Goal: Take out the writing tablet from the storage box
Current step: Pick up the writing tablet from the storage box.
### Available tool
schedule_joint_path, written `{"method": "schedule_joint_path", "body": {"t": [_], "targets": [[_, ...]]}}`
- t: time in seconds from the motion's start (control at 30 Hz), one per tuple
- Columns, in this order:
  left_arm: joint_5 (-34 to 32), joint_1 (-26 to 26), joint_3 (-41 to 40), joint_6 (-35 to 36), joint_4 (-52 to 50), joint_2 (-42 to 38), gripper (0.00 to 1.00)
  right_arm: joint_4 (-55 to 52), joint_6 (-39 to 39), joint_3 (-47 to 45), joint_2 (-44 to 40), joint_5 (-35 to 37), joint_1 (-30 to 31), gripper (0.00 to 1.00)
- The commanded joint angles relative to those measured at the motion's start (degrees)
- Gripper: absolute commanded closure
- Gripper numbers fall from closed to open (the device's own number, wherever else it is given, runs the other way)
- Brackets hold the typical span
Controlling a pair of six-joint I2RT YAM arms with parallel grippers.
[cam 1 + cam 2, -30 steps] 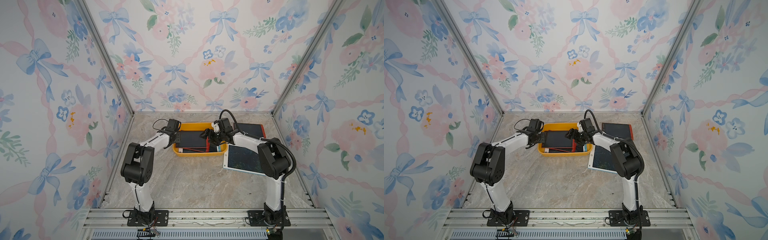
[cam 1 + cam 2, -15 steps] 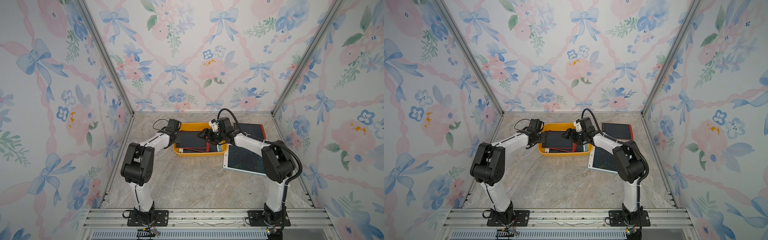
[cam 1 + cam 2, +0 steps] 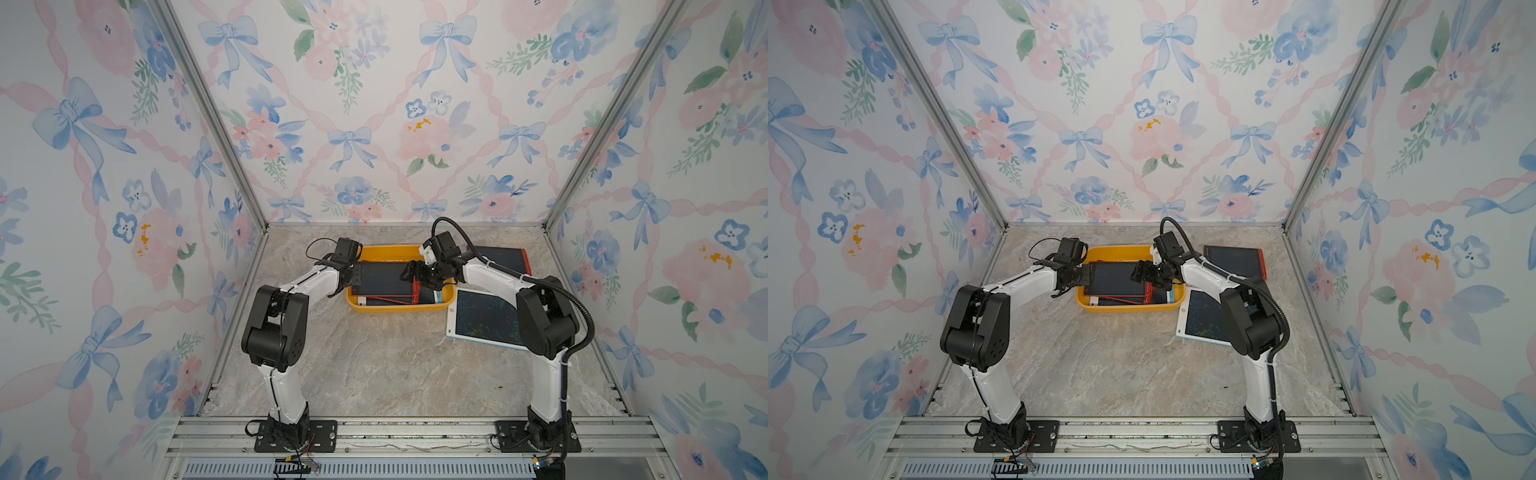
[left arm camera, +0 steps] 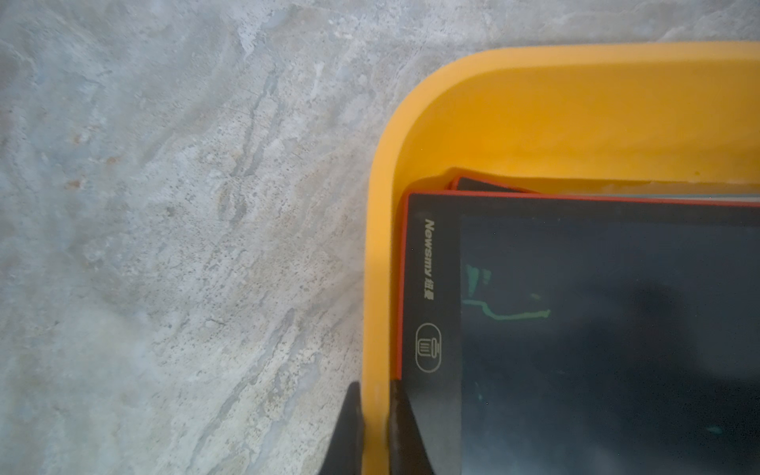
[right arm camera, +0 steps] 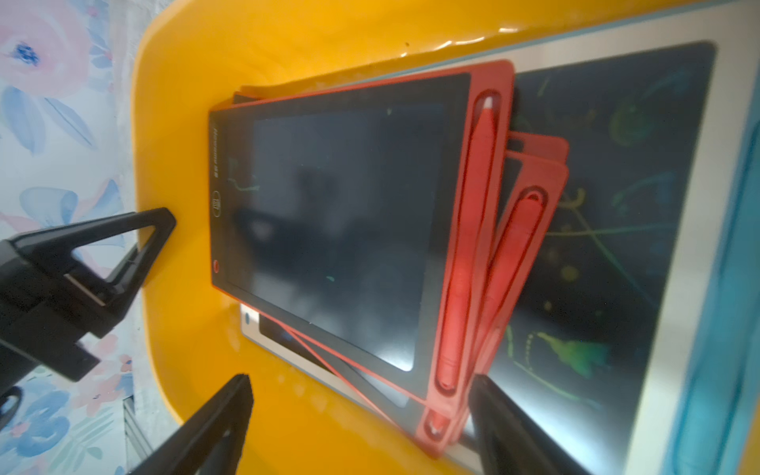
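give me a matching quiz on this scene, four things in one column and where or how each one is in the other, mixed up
Things:
1. left gripper
2. right gripper
3. red-framed writing tablet with a red stylus
4. white-framed writing tablet by the right arm's elbow

Places or states:
a. flat on the marble table, outside the box
b. open, above the stack
c. shut on the rim of the yellow-orange plastic storage box
d. top of the stack inside the box

Pairs: 1-c, 2-b, 3-d, 4-a
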Motion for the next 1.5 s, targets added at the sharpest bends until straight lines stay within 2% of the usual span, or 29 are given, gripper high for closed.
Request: {"method": "schedule_joint_path", "body": {"t": [0.0,0.4,0.73,1.0,1.47], "targets": [[2.0,-0.92,-0.78,1.46,-2.91,-0.96,1.0,-4.62,-2.27,2.29,2.96,2.5,1.01,0.15],[1.94,-1.03,-0.78,1.49,-2.92,-0.6,1.0,-5.31,-2.4,4.9,6.11,2.18,2.12,0.15],[1.98,-1.08,-0.78,1.49,-2.92,-0.36,1.0,-0.35,-1.03,3.66,5.95,-3.94,2.17,0.15],[1.99,-1.22,-0.69,1.52,-2.92,-0.1,1.0,8.32,4.02,-1.15,1.84,-9.3,1.57,0.16],[1.94,-1.48,-0.7,1.45,-2.88,-0.12,1.0,17.32,10.34,-7.12,-5.08,-11.99,0.08,0.16]]}}
